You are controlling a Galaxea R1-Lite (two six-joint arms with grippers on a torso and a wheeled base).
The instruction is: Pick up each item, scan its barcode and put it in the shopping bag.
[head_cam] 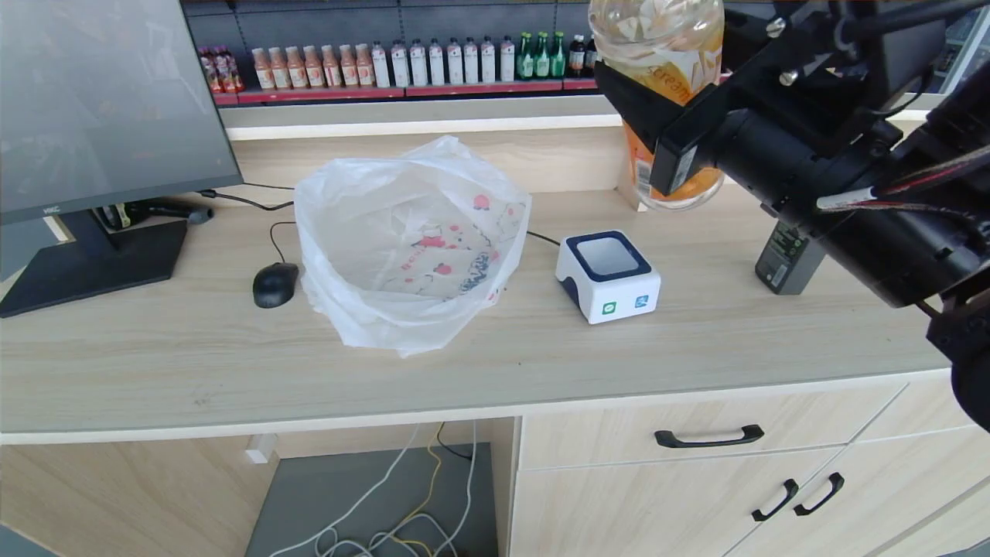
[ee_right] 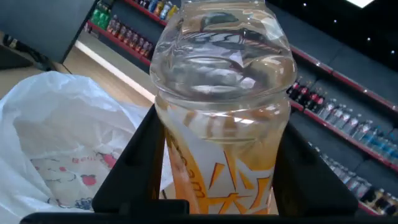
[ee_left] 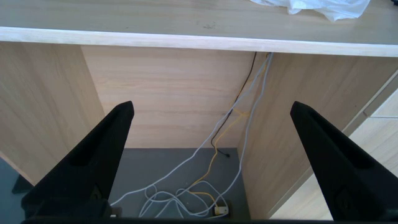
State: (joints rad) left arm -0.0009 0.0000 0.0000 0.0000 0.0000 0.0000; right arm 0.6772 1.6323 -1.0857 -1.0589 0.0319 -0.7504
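My right gripper is shut on a clear plastic bottle with an orange label, holding it high above the counter's back right, above and behind the white scanner box. In the right wrist view the bottle sits between the black fingers, with the white shopping bag beyond it. The shopping bag stands open at the counter's middle, left of the scanner. My left gripper is open in front of the counter, at about the height of its top, facing the cable-strewn space under the counter.
A monitor on its stand fills the left of the counter, with a black mouse beside the bag. A dark handheld device stands right of the scanner. Shelves of bottles line the back. Drawers sit below.
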